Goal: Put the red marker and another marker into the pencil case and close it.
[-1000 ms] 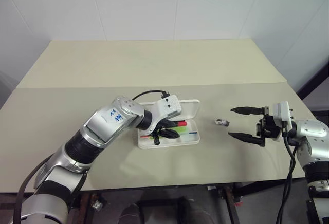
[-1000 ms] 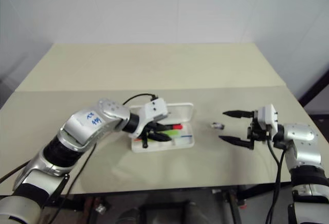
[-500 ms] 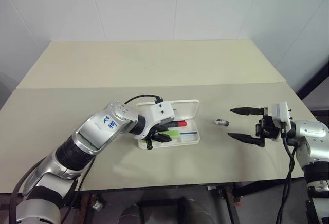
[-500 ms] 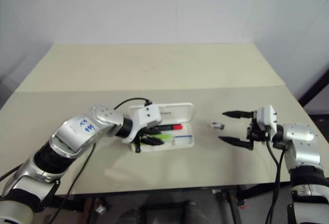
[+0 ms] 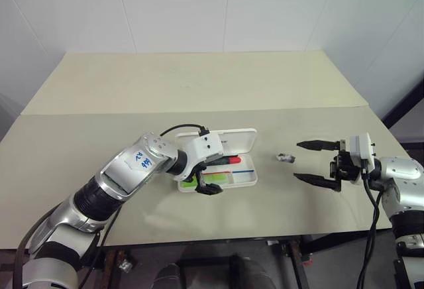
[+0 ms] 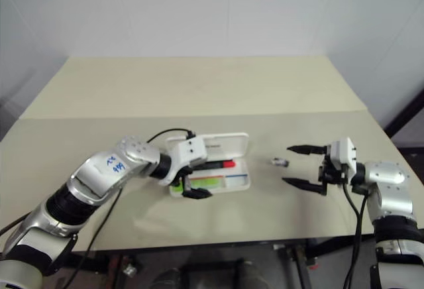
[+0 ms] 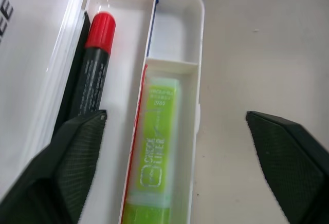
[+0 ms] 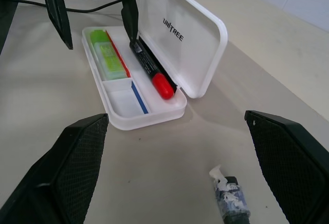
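Right wrist view shows slim red-capped black marker and chunky lime-green marker lying in the open white plastic pencil case; left claw and right claw both spread wide, empty.

Two markers, one red marker and one lime-green marker; one pencil case; one small dark object on the counter.

The case lies open near the middle of the table, lid raised along its far side. In it, the red marker lies along the far compartment and the other marker in the near left one. A small object lies well right of the case.
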`<act>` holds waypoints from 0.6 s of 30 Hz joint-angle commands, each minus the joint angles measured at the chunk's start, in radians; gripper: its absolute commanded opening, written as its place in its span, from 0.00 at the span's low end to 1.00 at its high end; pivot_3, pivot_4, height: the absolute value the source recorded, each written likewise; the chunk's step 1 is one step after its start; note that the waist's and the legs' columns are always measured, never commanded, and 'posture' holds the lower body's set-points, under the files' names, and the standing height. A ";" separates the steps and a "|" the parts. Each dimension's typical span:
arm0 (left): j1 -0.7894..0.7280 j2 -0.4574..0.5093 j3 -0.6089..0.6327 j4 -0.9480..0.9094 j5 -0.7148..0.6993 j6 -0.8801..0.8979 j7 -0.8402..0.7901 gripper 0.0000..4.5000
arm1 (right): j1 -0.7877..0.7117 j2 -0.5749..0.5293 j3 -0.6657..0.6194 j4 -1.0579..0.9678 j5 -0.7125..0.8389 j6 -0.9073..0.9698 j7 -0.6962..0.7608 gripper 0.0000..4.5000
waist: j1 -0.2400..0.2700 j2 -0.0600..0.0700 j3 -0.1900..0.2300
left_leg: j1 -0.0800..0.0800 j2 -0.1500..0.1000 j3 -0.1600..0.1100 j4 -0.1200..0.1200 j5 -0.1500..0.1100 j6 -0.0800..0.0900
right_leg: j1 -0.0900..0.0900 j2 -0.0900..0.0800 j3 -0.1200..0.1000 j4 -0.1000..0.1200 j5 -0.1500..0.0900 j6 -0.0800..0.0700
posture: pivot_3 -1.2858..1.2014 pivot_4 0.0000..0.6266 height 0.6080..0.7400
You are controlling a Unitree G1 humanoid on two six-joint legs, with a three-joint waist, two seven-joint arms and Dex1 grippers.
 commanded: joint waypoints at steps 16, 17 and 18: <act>0.124 0.060 0.343 -0.053 -0.143 -0.285 -0.169 1.00 | -0.118 -0.006 0.008 0.117 -0.224 0.021 -0.156 1.00 | -0.007 0.000 0.000 | 0.001 0.000 0.001 -0.001 0.000 0.000 | 0.000 0.000 0.000 0.000 0.000 0.000 | 0.52 0.24 1.00; 0.141 0.077 0.358 -0.054 -0.150 -0.300 -0.186 1.00 | -0.138 -0.005 0.014 0.141 -0.240 0.021 -0.156 1.00 | -0.007 0.000 0.000 | 0.002 0.000 0.001 -0.001 0.000 0.000 | 0.000 0.000 0.001 0.000 0.000 0.000 | 0.52 0.24 1.00; 0.158 0.091 0.370 -0.053 -0.153 -0.316 -0.199 1.00 | -0.159 -0.005 0.024 0.163 -0.257 0.025 -0.152 1.00 | -0.009 0.000 0.000 | 0.002 0.000 0.001 -0.001 0.000 0.000 | 0.000 0.000 0.001 0.000 0.000 0.000 | 0.52 0.24 1.00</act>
